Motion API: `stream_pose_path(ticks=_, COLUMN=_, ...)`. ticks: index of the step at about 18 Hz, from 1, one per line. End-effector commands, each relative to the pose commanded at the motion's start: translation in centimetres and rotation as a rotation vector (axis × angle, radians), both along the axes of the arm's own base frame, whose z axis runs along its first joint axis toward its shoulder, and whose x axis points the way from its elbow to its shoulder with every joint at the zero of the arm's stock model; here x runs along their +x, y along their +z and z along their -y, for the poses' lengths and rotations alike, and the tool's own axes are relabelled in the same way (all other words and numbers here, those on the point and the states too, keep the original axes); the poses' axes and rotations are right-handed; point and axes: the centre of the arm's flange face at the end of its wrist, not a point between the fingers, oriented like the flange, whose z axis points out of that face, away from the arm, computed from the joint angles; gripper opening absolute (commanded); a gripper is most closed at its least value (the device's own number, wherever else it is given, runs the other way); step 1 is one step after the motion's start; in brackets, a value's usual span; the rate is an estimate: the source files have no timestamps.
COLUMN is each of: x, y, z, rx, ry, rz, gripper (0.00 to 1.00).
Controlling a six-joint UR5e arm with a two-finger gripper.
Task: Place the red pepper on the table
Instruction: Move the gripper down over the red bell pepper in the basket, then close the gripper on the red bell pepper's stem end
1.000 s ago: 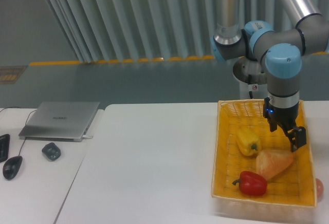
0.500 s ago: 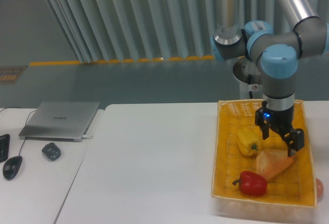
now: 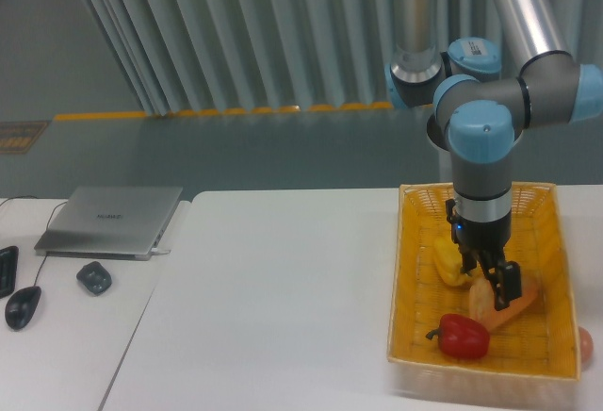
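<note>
The red pepper (image 3: 463, 336) lies in the near left corner of the yellow woven basket (image 3: 412, 270), its dark stem pointing left. My gripper (image 3: 487, 278) hangs above the basket, just up and right of the pepper and apart from it. Its fingers stand open with nothing between them, in front of the tan bread wedge (image 3: 516, 307). The white table (image 3: 273, 307) stretches left of the basket.
A yellow pepper (image 3: 447, 258) lies in the basket, partly behind the gripper. A laptop (image 3: 111, 220), a small dark object (image 3: 94, 278), a mouse (image 3: 22, 306) and a black device (image 3: 6, 269) sit at the far left. A reddish object (image 3: 587, 343) shows right of the basket.
The gripper has moved left and toward the near side over the basket, from above the bread's right end to a spot nearer the red pepper. The peppers and the bread have not moved.
</note>
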Motion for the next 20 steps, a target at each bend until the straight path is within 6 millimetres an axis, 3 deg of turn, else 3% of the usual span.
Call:
stream_pose_path(ticks=3, x=1.5, y=-0.6, z=-1.2, rx=-0.001, ry=-0.015, rz=-0.007, gripper=1.00)
stream_pose_path(ticks=7, x=1.9, y=-1.8, z=-2.0, rx=-0.007, ry=-0.013, rz=0.000, gripper=1.00)
stream_pose_path(ticks=20, x=1.1, y=-2.9, z=-3.2, rx=0.004, ry=-0.022, rz=-0.013, gripper=1.00)
